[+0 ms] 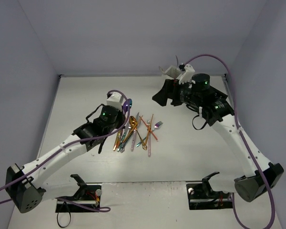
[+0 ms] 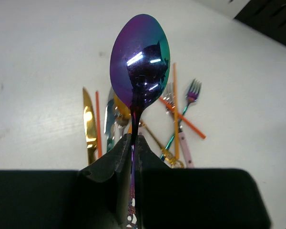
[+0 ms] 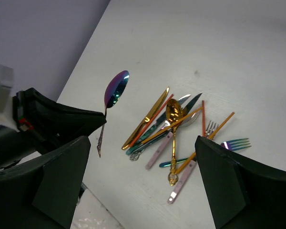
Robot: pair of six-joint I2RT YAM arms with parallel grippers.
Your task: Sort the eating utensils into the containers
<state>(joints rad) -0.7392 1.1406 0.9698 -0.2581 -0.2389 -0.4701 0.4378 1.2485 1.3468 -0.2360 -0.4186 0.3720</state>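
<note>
**Left.** The left gripper is pressed together on the handle of the spoon, just below the bowl, which stands clear beyond the fingertips. This iridescent blue-purple spoon is off the table, in the air just left of the pile. Pinching the handle makes sense: it is the only narrow part, and it keeps the piece in line with the fingers, so it can go into a compartment end-first. Judged step: one piece is picked, and the carry to a container is not yet done.

**Centre.** The other utensils lie flat on the table in a crossed pile: a gold knife, a gold spoon, orange and pink handles, and a blue-green fork at the right fringe. Because they overlap, the top pieces should go first. The fringe fork looks easiest.

**Right.** The right gripper is spread wide with nothing between the jaws. It is held high over the middle of the table's back half and tilted toward the pile. This reads as still on the move.

**Containers.** They are not identifiable in the top view. A dark slotted shape at the upper right of the left wrist view may be the black one, but I cannot tell.
</note>
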